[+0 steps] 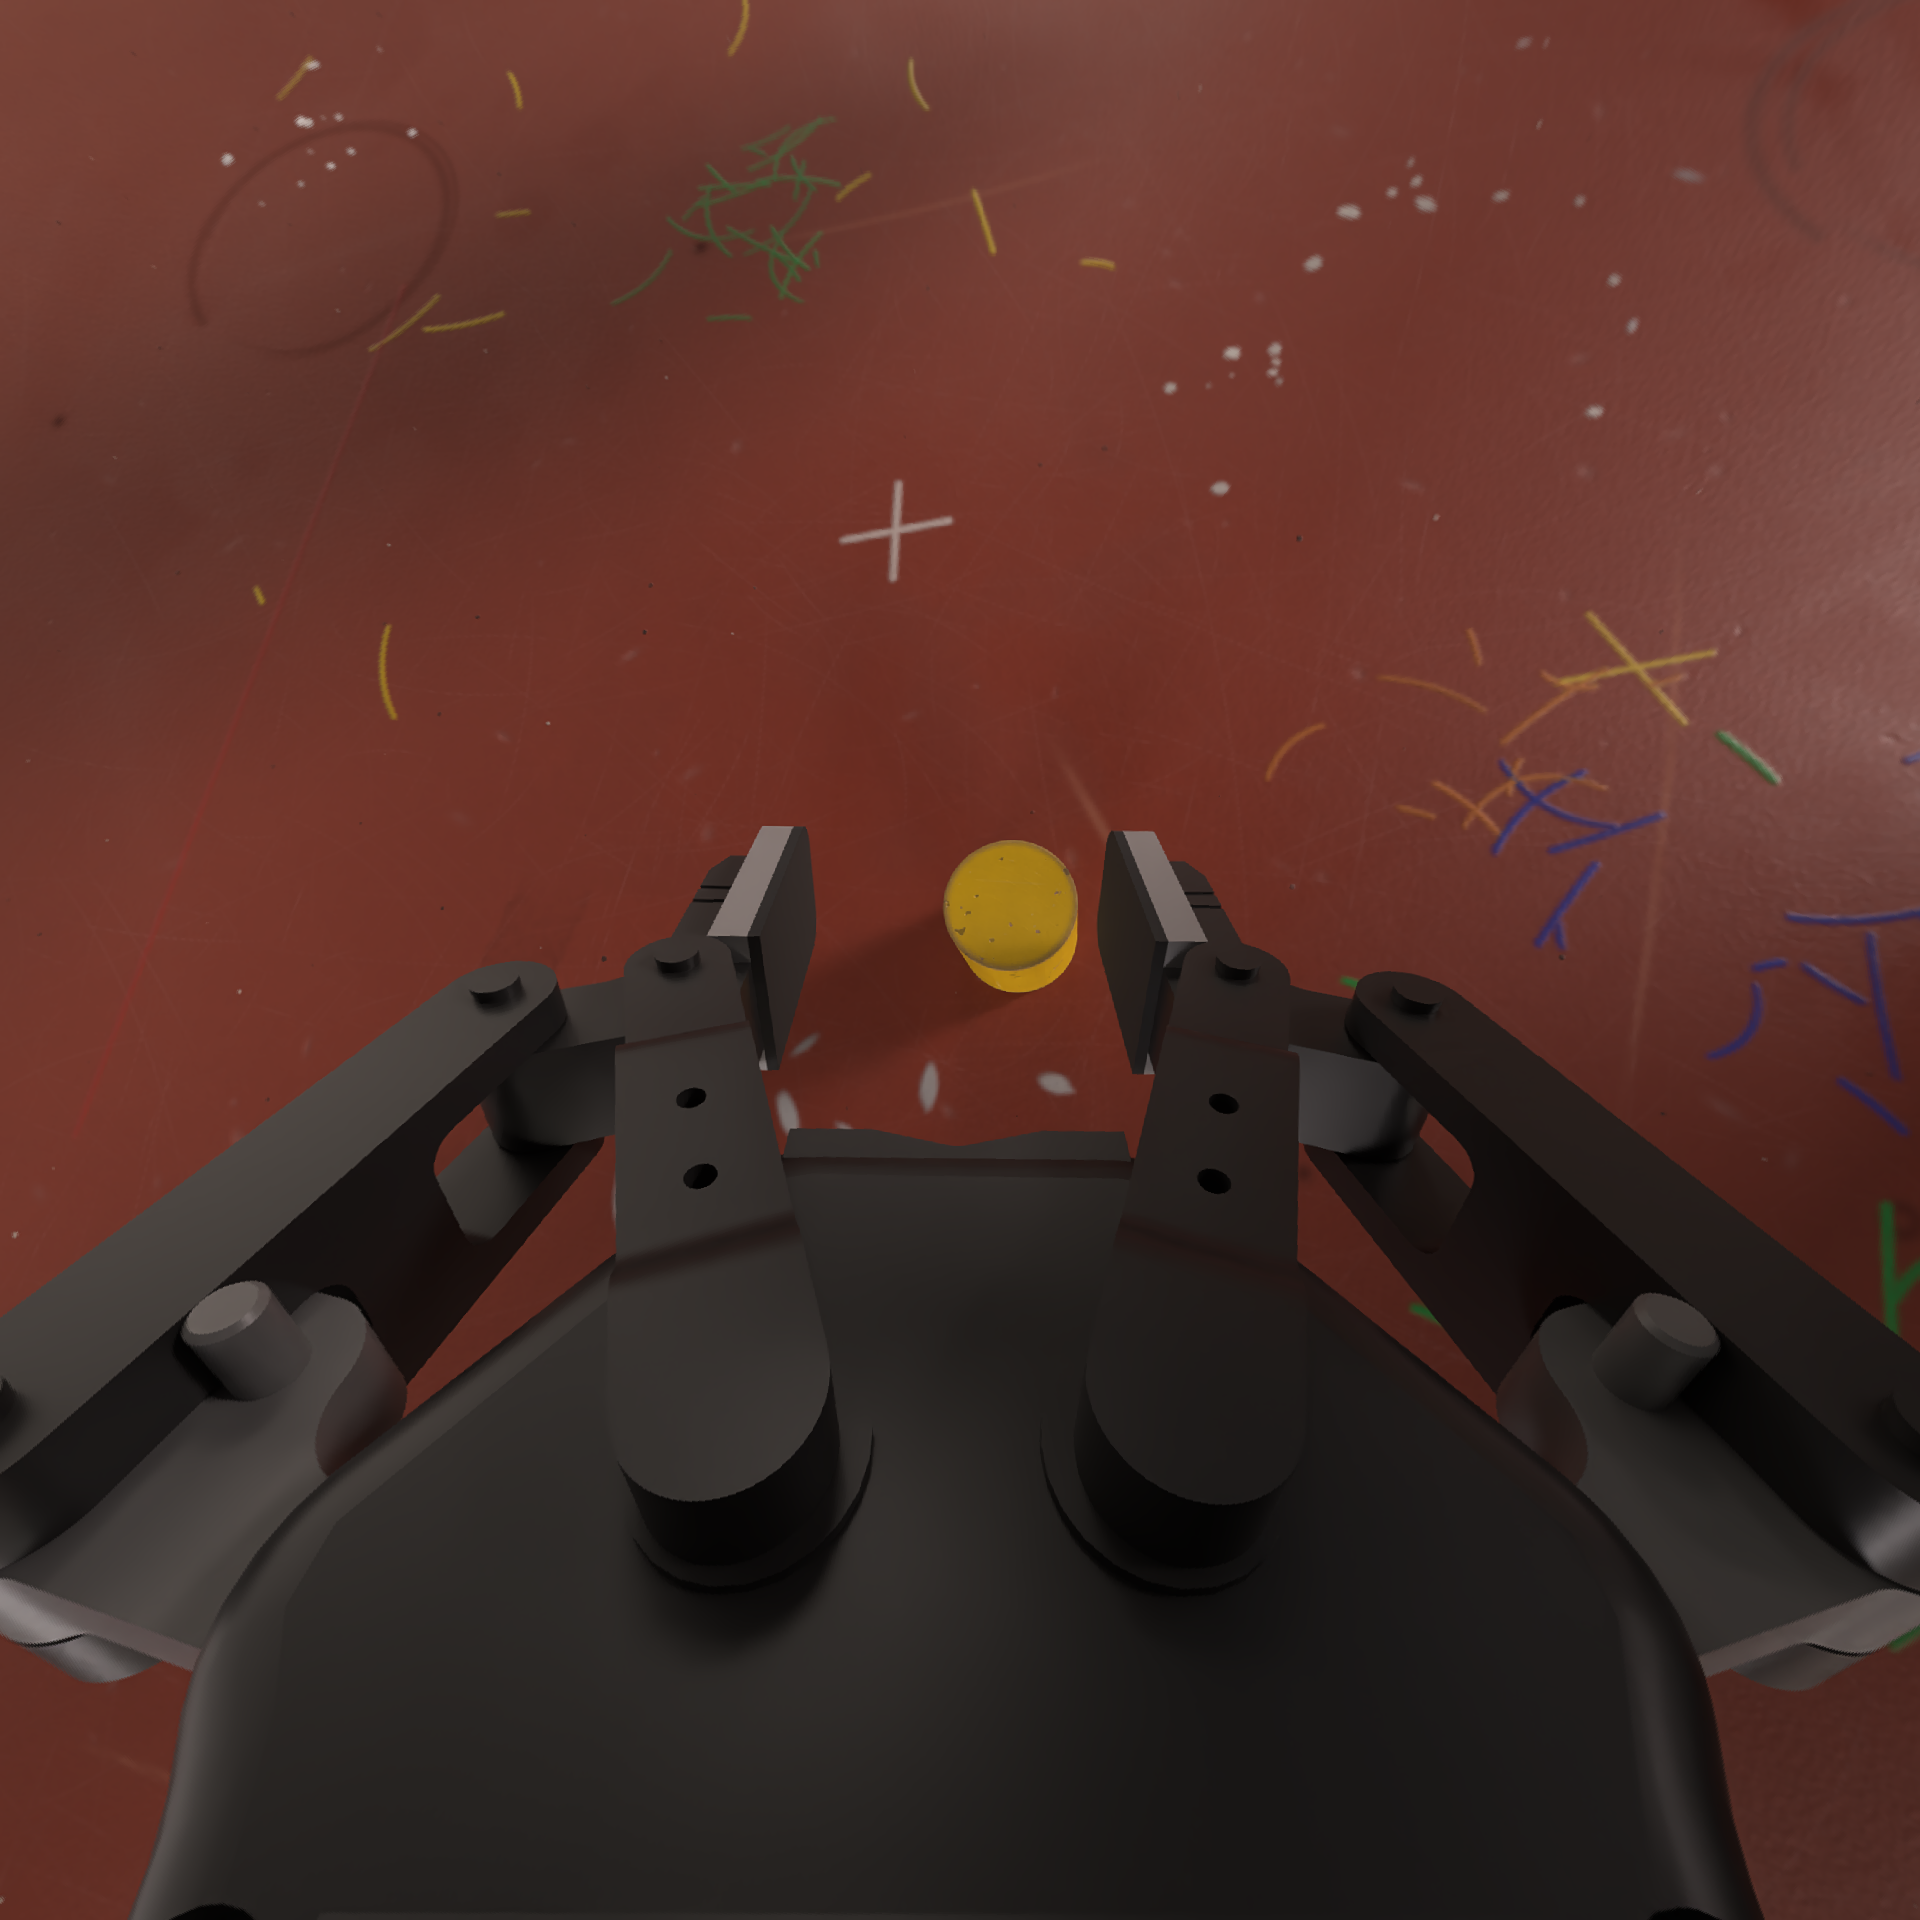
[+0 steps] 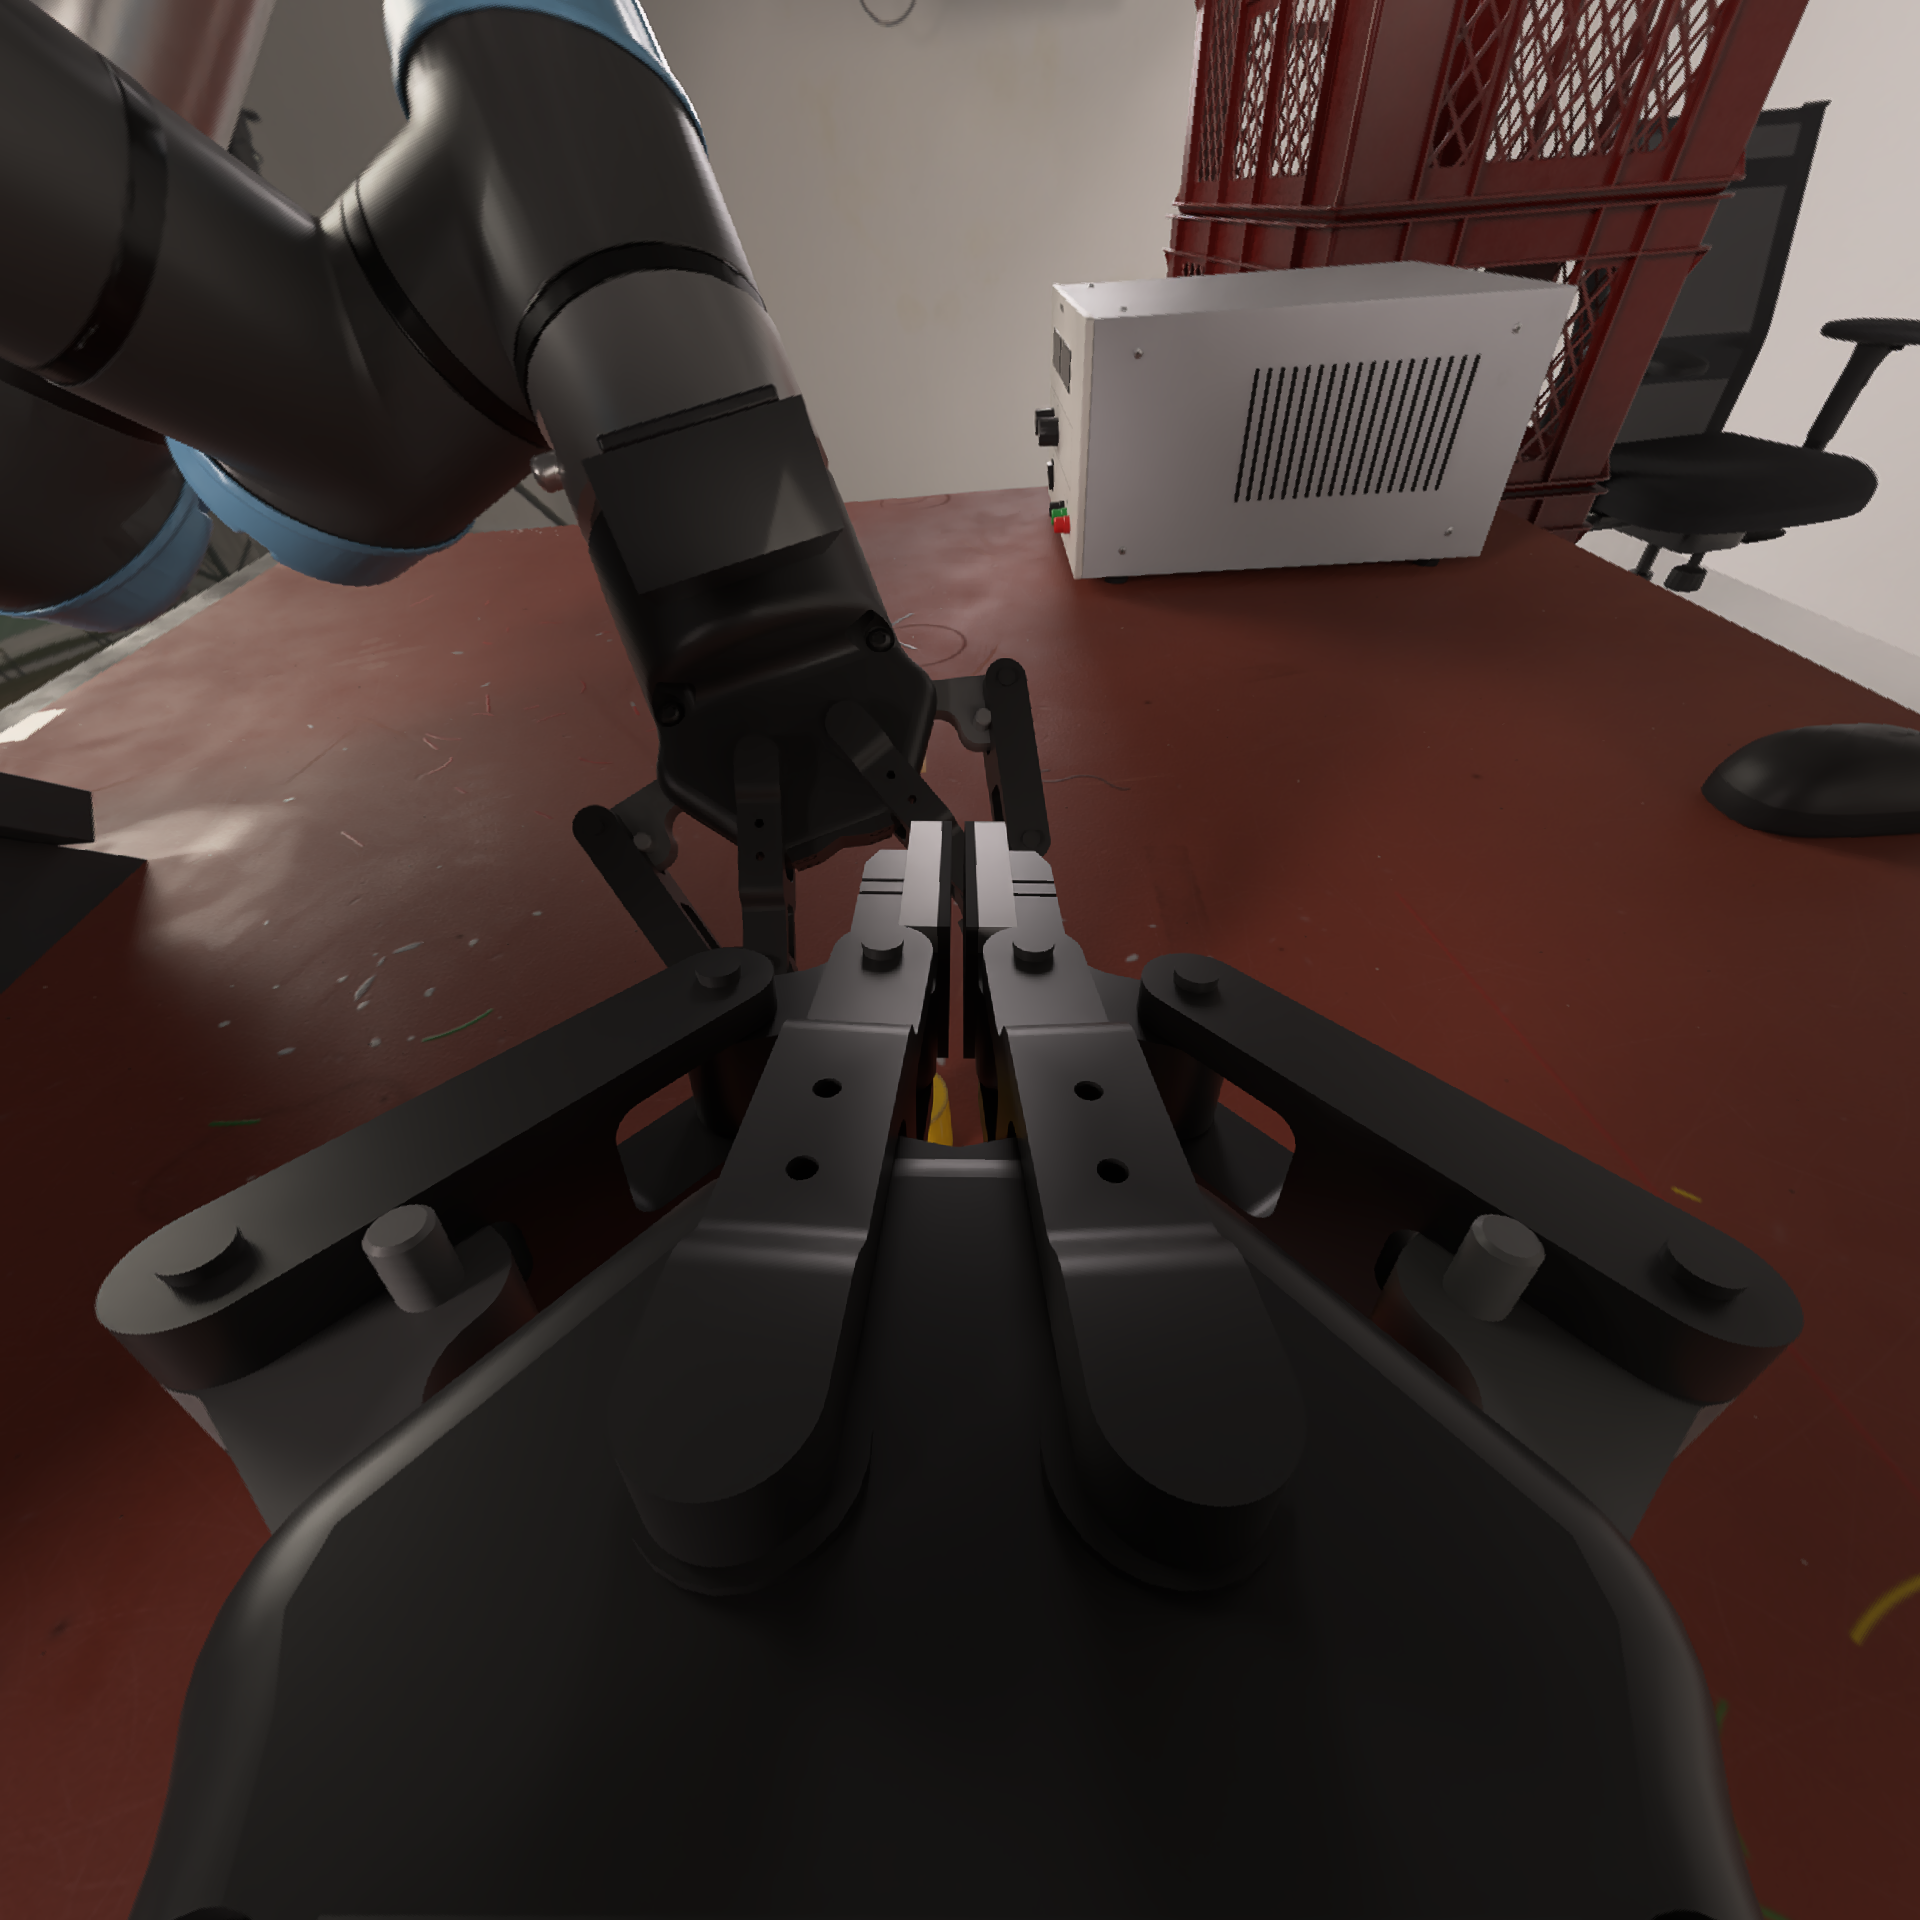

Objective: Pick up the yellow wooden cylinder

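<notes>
The yellow wooden cylinder [image 1: 1010, 914] stands upright on the red table [image 1: 520, 727]. My left gripper [image 1: 956, 868] is open and points down at the table. The cylinder sits between its two fingers, closer to the right pad [image 1: 1127, 935], and I see no contact. My right gripper [image 2: 958, 883] is shut with nothing between its pads and hovers low over the table, aimed at the left arm [image 2: 717, 499]. A sliver of yellow [image 2: 940, 1122] shows through the gap behind its fingers.
A white vented box [image 2: 1299, 416] stands at the table's far side, with red crates [image 2: 1455, 125] and a black chair [image 2: 1745, 457] behind it. A black mouse [image 2: 1818, 779] lies at the right. A white cross mark [image 1: 896, 530] and coloured scribbles mark the tabletop.
</notes>
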